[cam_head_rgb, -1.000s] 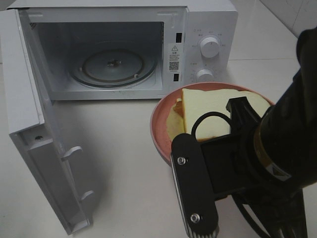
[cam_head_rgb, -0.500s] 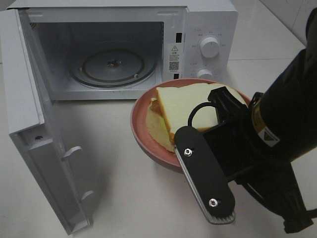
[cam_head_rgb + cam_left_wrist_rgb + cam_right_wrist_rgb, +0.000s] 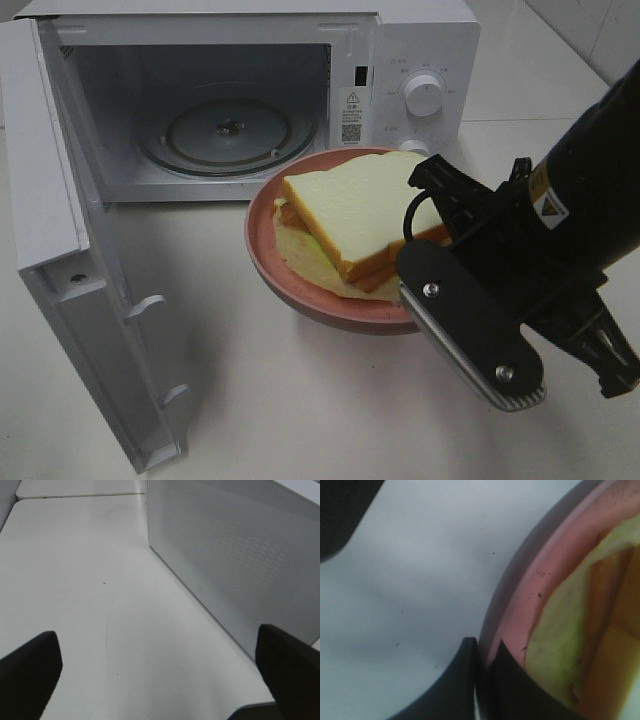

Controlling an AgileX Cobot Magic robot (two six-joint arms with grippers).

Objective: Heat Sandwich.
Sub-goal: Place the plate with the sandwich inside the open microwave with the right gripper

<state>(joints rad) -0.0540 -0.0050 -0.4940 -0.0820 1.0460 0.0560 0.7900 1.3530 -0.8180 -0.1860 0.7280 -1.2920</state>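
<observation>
A white bench (image 3: 300, 400) fills the scene, with pale tiling (image 3: 600, 30) at the far right corner. One white microwave (image 3: 420, 40) stands on it, its door (image 3: 60, 250) swung wide (one glass turntable (image 3: 228, 135) inside, two knobs (image 3: 424, 93)). One round pink plate (image 3: 262, 235), just before the opening, carries the one sandwich (image 3: 355, 205). The right claw (image 3: 482, 665) is clenched on the plate's rim. The left claw (image 3: 160, 670) is spread wide over bare bench beside the microwave's perforated wall.

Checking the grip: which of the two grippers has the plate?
The right gripper: it is shut on the rim of the pink plate, which carries the sandwich. The left gripper stands open over the table by the microwave, holding nothing.
</observation>
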